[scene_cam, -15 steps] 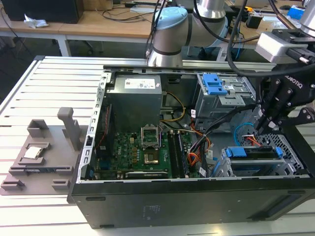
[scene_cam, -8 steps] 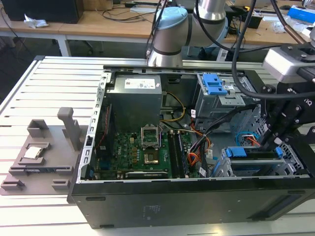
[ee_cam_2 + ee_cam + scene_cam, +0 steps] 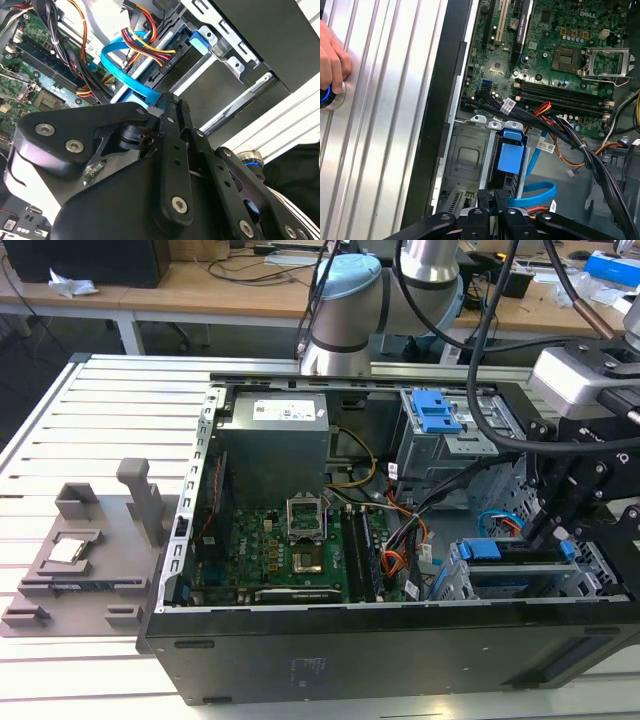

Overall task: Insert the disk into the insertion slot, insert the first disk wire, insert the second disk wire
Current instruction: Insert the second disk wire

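Fingertips of our gripper were pinched together at the disk. We saw it seated in the insertion slot.

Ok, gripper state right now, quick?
Gripper: fingers pressed together at the rear end of the disk seated in the insertion slot; what they pinch cannot be told.

tabletop: ribbed bare aluminium, satin sheen | insertion slot: silver perforated sheet metal | disk: bright blue smooth plastic carrier | gripper: matt black metal, steel screws | motherboard: green, matt
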`<state>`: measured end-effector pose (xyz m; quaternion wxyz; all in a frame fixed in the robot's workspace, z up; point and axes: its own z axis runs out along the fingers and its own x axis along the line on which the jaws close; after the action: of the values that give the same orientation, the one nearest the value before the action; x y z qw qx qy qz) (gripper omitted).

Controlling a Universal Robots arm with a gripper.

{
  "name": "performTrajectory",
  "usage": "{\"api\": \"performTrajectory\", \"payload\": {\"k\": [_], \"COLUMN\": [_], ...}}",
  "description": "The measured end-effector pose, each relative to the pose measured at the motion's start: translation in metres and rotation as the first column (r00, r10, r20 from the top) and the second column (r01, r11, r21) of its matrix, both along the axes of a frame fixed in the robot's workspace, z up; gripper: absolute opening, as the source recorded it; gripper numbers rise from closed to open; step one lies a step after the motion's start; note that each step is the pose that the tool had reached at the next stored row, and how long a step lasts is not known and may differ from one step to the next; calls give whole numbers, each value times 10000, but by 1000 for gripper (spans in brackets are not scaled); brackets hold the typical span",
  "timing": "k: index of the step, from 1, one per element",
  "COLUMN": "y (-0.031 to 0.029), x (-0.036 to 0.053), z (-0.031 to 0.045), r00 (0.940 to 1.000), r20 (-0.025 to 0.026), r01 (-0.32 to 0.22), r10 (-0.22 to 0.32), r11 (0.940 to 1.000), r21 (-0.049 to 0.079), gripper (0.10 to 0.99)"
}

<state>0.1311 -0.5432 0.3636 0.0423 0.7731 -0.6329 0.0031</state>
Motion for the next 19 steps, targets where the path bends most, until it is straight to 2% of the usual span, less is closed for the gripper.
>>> {"api": "performTrajectory", "payload": {"k": [3,5,8,12,14,16,17,19], "y": [0,0,0,0,-1,0,0,-2], "x": [-1,0,0,0,0,0,0,0], "z": [-2,-2,-3,-6,-9,-16,-16,-34], "r00": [9997,9980,9913,9744,9743,9743,9744,9744], "r20": [0,0,0,1,-7,-55,-108,-180], "r01": [237,628,1315,2247,2255,2251,2250,2250], "r10": [-237,-628,-1315,-2247,-2255,-2250,-2247,-2242], "r11": [9997,9980,9913,9744,9742,9741,9732,9712], "r21": [3,1,0,0,33,238,469,781], "gripper": [165,165,165,165,165,165,165,165]}}
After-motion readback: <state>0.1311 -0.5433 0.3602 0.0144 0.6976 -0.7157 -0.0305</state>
